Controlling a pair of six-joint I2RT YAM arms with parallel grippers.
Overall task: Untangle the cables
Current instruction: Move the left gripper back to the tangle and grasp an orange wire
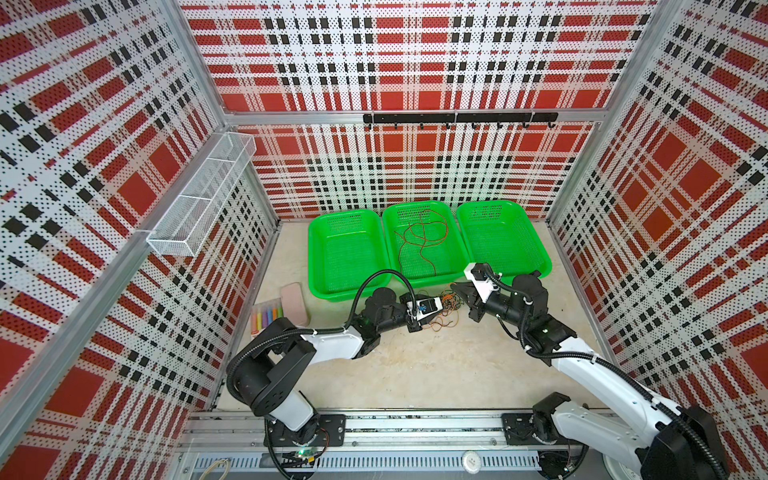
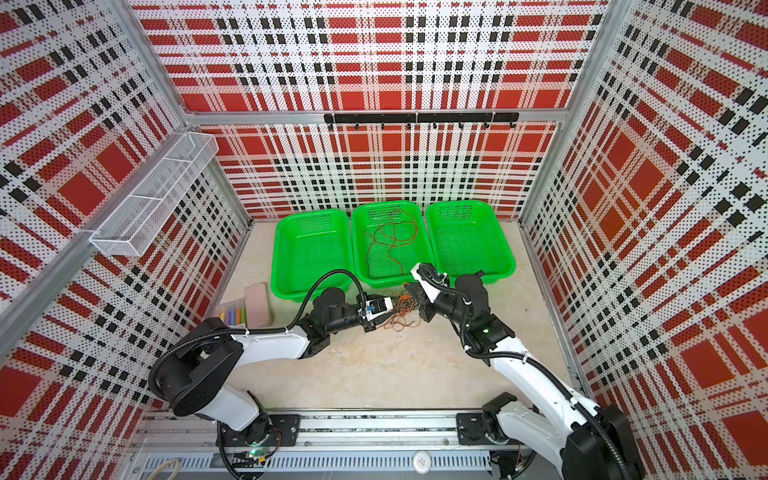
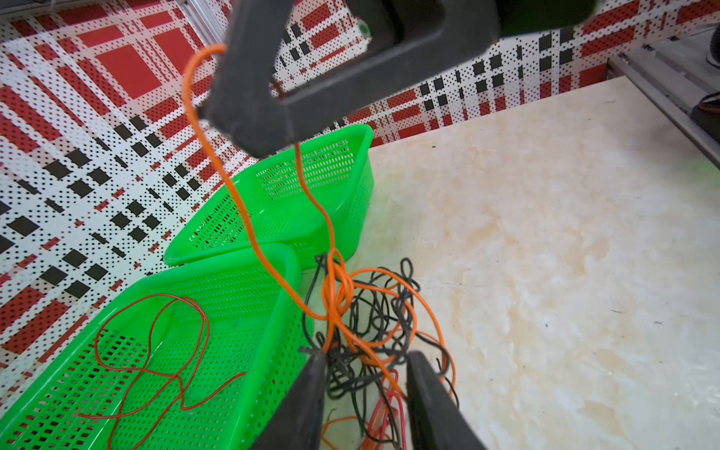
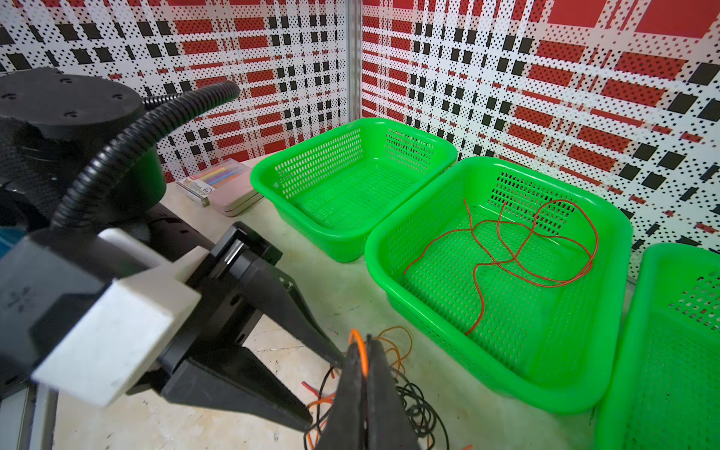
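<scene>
Gripping the orange cable (image 3: 336, 290), R pincer (image 4: 364, 345) is clamped tight, w/ a loop of orange bent over its tips. L wrist view: two orange strands run steeply up from a knot in the cables (image 3: 374, 319) to that pincer, so the long axis of the lifted part is near upright, leaning a bit twd the baskets. Rest of the bundle (black, orange, a bit of bright red) hangs below in loose loops w/ no clear direction. L pincer (image 3: 366, 354) is parted, jaws either side of the bundle's near strands, nothing pinched btw them as far as I can tell.

Bundle hangs above the table (image 1: 415, 365) btw the two pincers, just in front of the mid basket (image 1: 415, 204) near rim; touching it or not, can't tell. One loop trails out twd the rail side in both top views. Separate red cable (image 1: 422, 243) lies coiled inside mid basket, longest run going front-to-back.

Room: basket rims close behind bundle. Bare table on the rail side and to the R. On the L, pink case (image 1: 295, 303) + box of coloured sticks (image 1: 266, 316) by the wall, well apart from bundle.

Top views hide L pincer's fingers under the wrist cam; both wrist views show them. Only R wrist view shows the clamp on orange up close
</scene>
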